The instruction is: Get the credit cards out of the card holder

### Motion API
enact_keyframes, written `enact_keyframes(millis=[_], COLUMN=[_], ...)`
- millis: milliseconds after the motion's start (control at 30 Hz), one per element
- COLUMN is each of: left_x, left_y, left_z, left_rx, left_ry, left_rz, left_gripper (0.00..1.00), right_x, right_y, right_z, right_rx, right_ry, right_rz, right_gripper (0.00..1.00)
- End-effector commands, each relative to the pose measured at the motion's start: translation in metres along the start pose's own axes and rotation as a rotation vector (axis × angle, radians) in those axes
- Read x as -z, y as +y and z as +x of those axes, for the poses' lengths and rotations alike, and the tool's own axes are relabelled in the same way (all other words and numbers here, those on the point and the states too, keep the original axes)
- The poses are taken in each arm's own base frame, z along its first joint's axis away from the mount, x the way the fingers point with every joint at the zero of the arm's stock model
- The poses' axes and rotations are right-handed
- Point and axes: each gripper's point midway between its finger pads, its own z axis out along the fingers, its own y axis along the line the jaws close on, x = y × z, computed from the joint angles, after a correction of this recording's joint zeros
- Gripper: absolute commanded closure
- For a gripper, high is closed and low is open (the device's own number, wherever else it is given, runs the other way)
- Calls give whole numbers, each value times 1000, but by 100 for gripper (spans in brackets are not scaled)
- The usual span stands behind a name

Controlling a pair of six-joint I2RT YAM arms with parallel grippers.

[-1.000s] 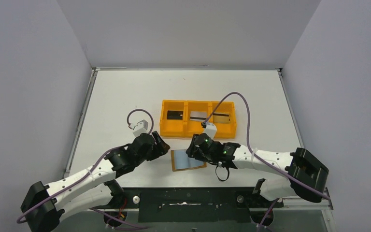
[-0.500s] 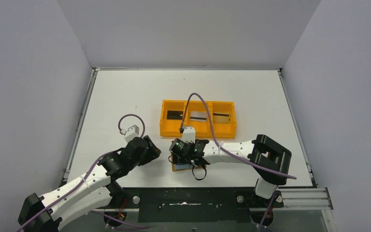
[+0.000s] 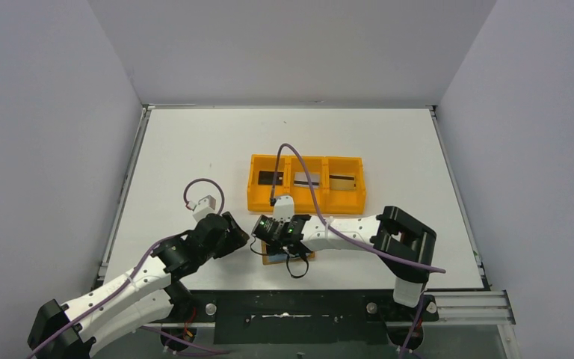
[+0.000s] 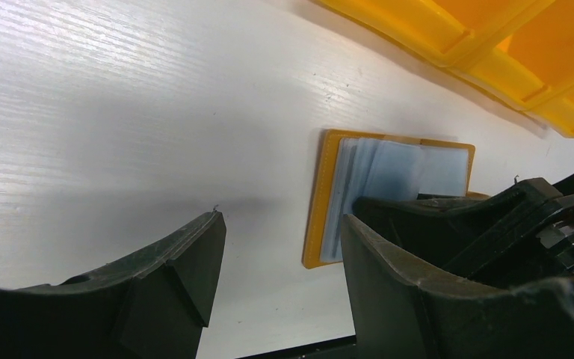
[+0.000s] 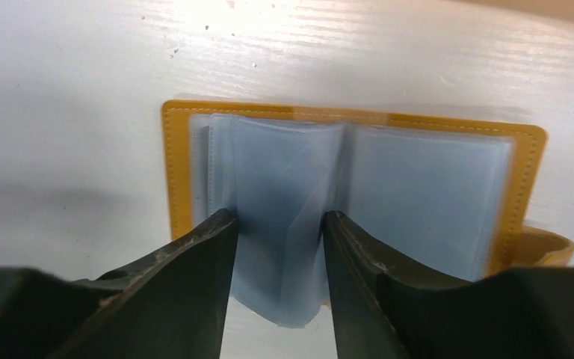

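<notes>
The card holder lies open on the table, tan-orange rim around pale blue plastic sleeves. My right gripper hangs over its left panel, and a bowed, creased sleeve leaf is squeezed between the two fingers. From above, the right gripper covers most of the card holder. My left gripper stands open over bare table just left of the card holder, with nothing in it. Three credit cards lie in the orange tray: a dark one, a silver-grey one and a gold one.
The orange three-compartment tray stands just behind the holder, and its wall shows at the top of the left wrist view. The left gripper and the right one are close together. The table's near edge lies right below the holder.
My right arm has swung left over the card holder, and its jaws now straddle the sleeves. The left arm has drawn back slightly to the left.
</notes>
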Motion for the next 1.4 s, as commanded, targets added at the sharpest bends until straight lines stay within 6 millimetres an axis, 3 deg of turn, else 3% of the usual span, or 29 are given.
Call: enact_keyframes(millis=[0,267,400,533,767,1000,1167,1367], left_x=[1,-1,1,3,-10,-39,-48,-63], left_y=[-13,-29,-56,-85,-117,-121,-130,-114], left_z=[-6,-2,3,7,24,37,45,63], left_rx=[30,4,-17,-31,-64,-44,-45,-35], left_ry=[-17,19,58,98,201,248,283,338], left_rz=[49,110,229,354,464,428,450,377], left_gripper=[42,42,43,42,42,42,42,42], right_x=[-2,0,3,4,2,-2,-4,-5], right_y=[-10,-3,1,-4,-18,-32,-39,-42], right_z=[3,0,-7,-6,3,10,14,17], right_rx=[11,-87,-201,-327,-450,-504,-521,-547], right_ry=[-9,-11,-4,3,15,11,15,18], right_rz=[43,-108,-284,-449,-553,-557,-550,-569], right_gripper=[59,69,76,77,77,75,74,73])
